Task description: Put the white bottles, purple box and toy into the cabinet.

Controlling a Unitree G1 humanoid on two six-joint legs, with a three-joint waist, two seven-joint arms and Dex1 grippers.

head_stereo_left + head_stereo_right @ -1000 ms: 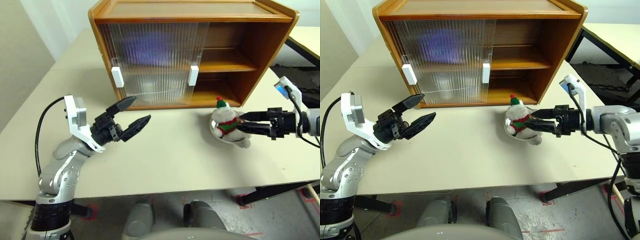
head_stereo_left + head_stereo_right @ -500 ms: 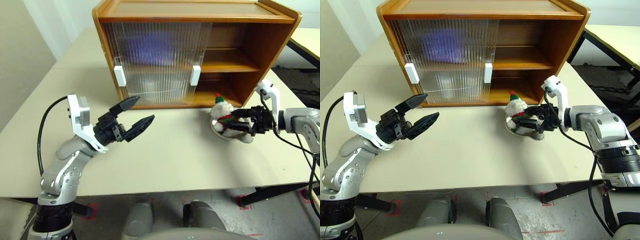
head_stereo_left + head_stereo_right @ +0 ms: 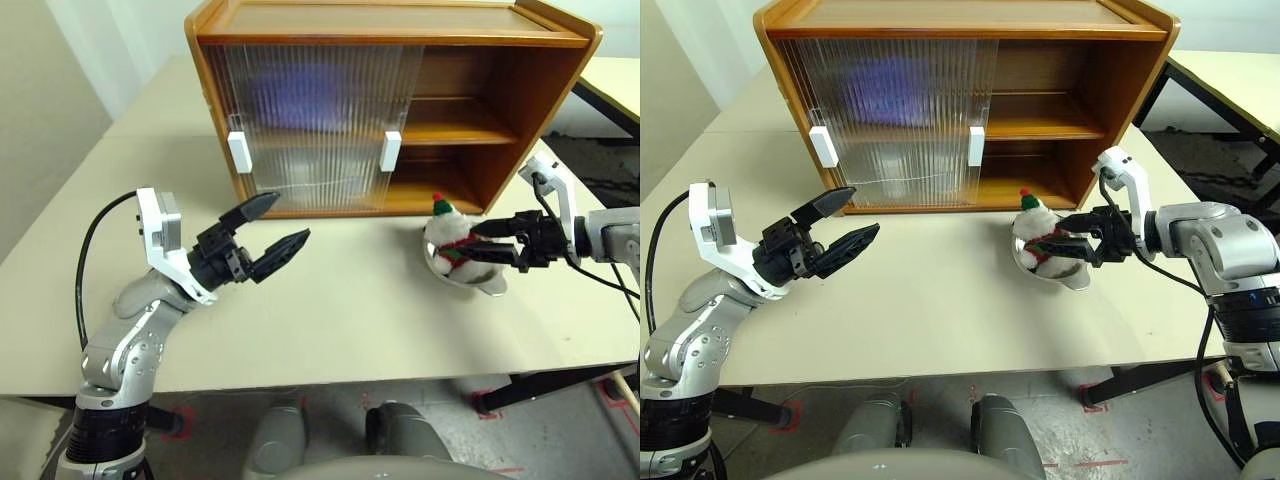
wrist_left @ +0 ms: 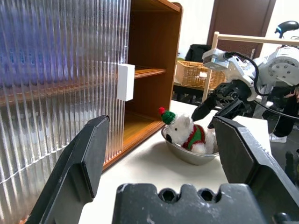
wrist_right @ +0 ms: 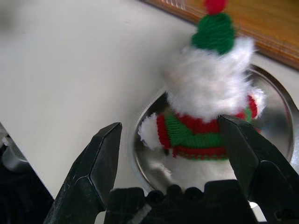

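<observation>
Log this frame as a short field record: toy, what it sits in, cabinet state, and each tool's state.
toy: small white plush bear with red-and-green sweater, sitting upright in the bowl
container: shallow silver metal bowl on the beige table, in front of the cabinet's open side
cabinet: orange-brown wooden cabinet, ribbed translucent sliding doors covering its left part, right part open, visible shelves bare
left tool: open, holds nothing, above the table
right tool: open, fingers either side of the bear, not closed on it

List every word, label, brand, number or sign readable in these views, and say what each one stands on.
None can be read.
The cabinet, its white handles, the toy and the silver bowl show no lettering.
The purple shape behind the ribbed sliding doors is blurred: any print there is unreadable.
</observation>
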